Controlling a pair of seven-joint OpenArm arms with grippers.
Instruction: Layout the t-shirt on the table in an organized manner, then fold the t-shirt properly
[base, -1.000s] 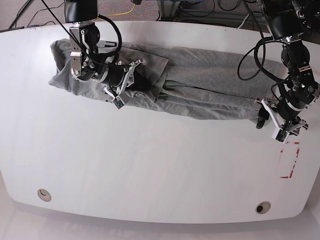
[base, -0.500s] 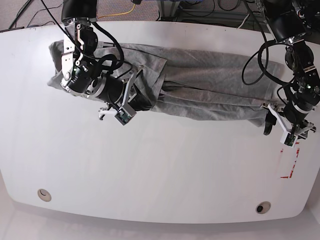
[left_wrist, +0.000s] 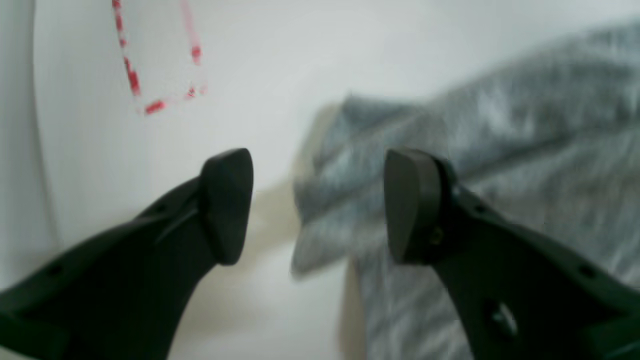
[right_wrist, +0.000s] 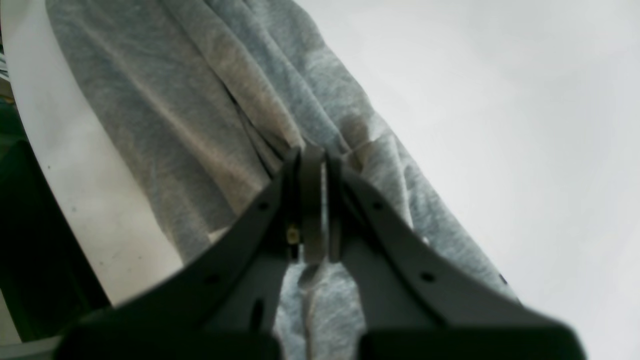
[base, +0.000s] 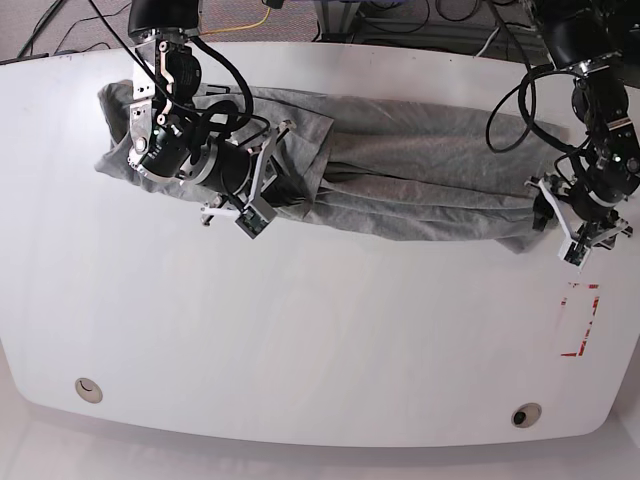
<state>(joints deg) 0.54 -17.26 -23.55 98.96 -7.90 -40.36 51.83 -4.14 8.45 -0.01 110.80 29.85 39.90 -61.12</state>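
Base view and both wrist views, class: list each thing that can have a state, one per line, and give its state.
t-shirt: bunched into a long wrinkled band across the table, not folded.
left hand: open, empty, at the shirt's end.
right hand: shut on a fold of the t-shirt.
table: bare in front, shirt lying along the far side.

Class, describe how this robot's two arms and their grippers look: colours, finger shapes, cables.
Both arms are black with silver-grey joints and looping black cables. The left gripper has two matte black fingers with rounded, paddle-like tips. The right gripper has matching dark, tapering fingers. Small white camera mounts sit near each wrist.
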